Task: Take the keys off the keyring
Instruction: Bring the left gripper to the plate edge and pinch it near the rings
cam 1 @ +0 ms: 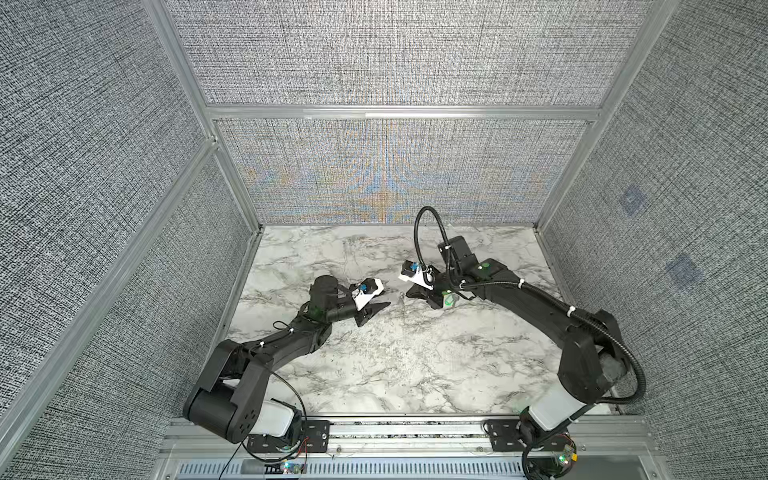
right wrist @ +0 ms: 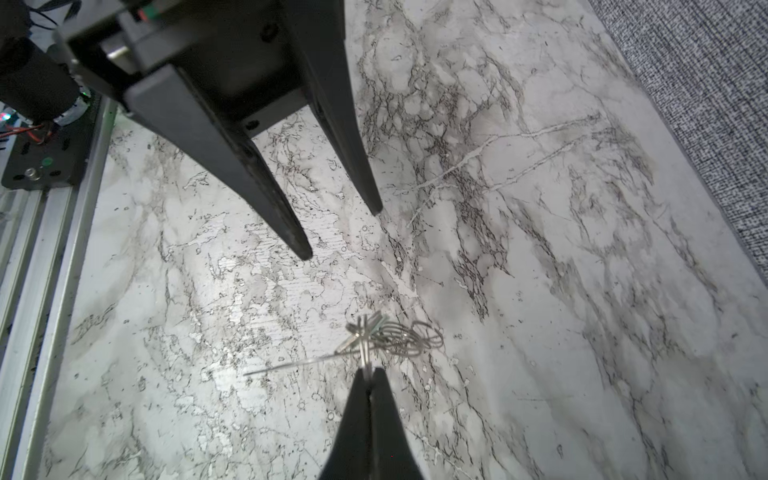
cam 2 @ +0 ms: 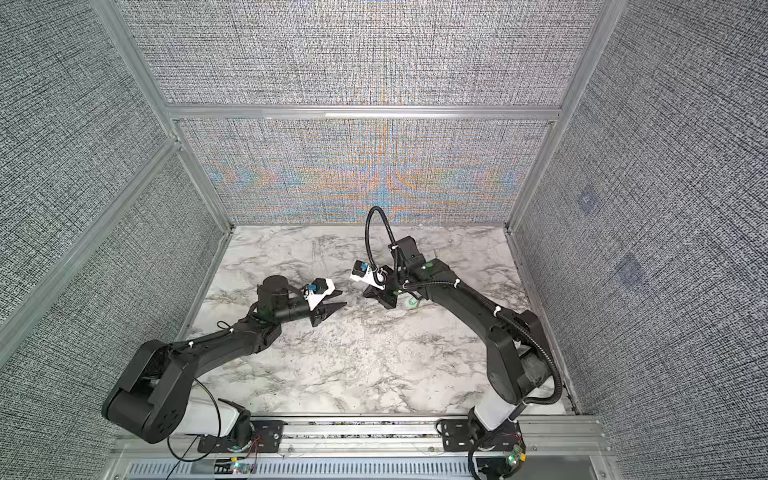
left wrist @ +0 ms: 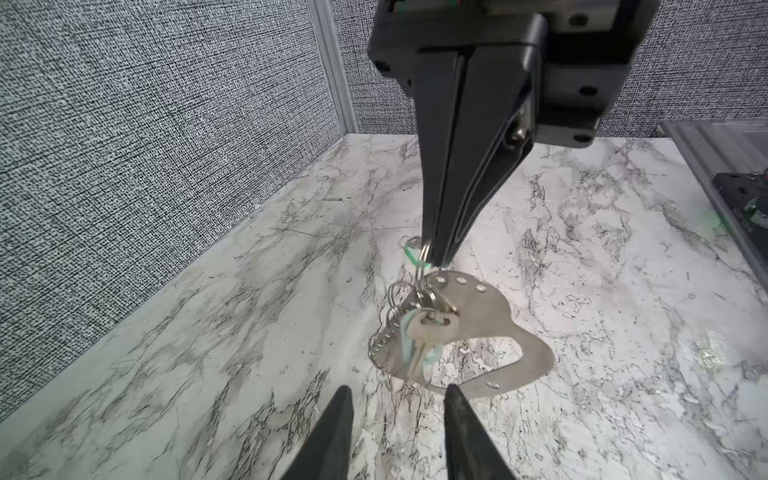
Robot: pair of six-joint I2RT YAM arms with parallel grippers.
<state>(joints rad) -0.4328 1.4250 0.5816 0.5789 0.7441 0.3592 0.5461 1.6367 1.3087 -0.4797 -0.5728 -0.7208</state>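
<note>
In the left wrist view my right gripper (left wrist: 432, 254) comes down shut, pinching a small wire ring (left wrist: 423, 266). From that ring hang the keys (left wrist: 428, 326) and the keyring (left wrist: 536, 357), a large flat grey loop with a studded edge. A bit of green shows among the keys. My left gripper (left wrist: 399, 390) stands open just short of the keyring's lower edge, with nothing between its fingers. The right wrist view shows my right gripper (right wrist: 368, 374) shut on the ring, the keys (right wrist: 374, 332) bunched beyond it, and the left gripper (right wrist: 340, 230) open. In both top views the left gripper (cam 1: 384, 306) (cam 2: 340, 306) and the right gripper (cam 1: 409, 293) (cam 2: 365, 293) face each other closely.
The marble-patterned table (cam 1: 395, 374) is boxed in by grey fabric walls (cam 1: 374, 166) at the back and on both sides. An aluminium rail (cam 1: 415, 432) with the arm mounts runs along the front edge.
</note>
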